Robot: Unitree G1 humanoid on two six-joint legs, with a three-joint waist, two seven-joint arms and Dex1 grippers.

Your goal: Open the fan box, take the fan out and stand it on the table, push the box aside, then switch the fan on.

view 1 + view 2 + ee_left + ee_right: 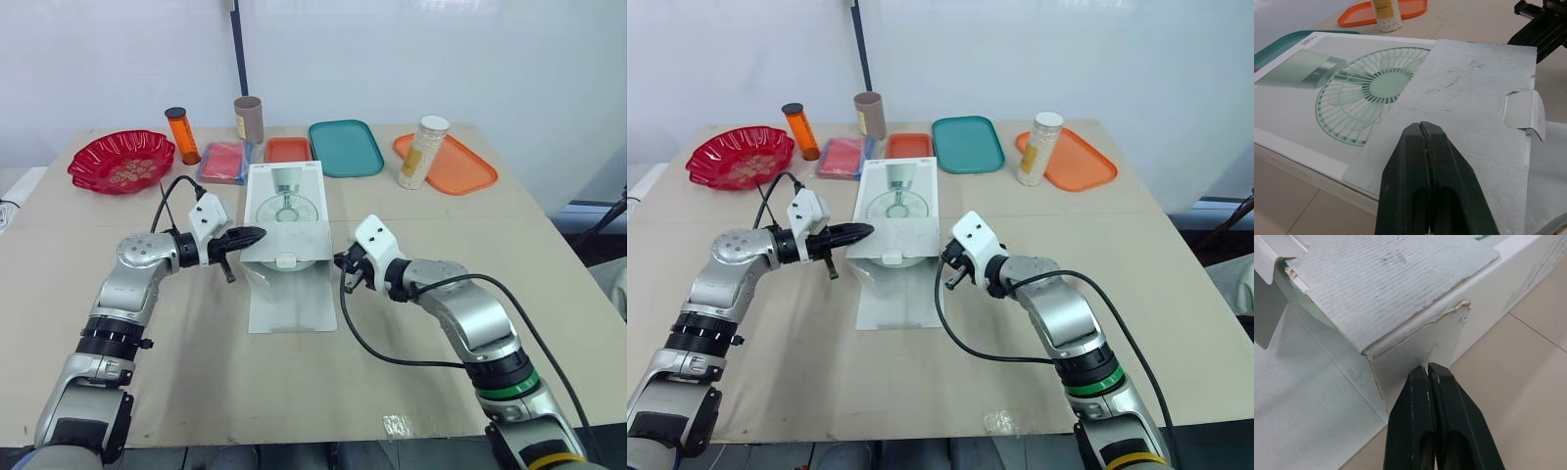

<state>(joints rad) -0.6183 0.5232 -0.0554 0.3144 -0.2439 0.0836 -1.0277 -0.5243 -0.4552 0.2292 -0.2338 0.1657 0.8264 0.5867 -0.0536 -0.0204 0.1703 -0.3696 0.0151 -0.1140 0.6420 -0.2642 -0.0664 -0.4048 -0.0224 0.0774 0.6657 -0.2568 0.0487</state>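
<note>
Two grippers flank the work at mid-table. Left gripper (256,234): black fingers (1422,161) pressed together with nothing between them, tips at the left edge of the box's upturned flap; contact cannot be judged. Right gripper (341,262): fingers (1430,411) likewise closed on nothing, tips just beside the torn near right corner of the box.

White cardboard fan box (284,196), printed with a pale green fan: lies flat at the centre of the tan wooden table (196,372), its long axis running away from the robot, between the two grippers. Grey-white corrugated flap (284,245), carrying a small bent tab, is folded back over the near part of the printed face and covers part of the fan picture. A second white panel (292,304) lies flat on the table on the robot's side of the box.

Far half of the table, left to right: red scalloped plastic dish (122,160); upright orange cylindrical bottle with a black cap (182,135); pink flat packet (225,161); brown cardboard tube (248,118), upright; small orange tray (288,149), just behind the box; teal rounded tray (345,147); large orange tray (453,164), with a clear white-lidded jar of pale granules (424,152) standing at its left edge.
</note>
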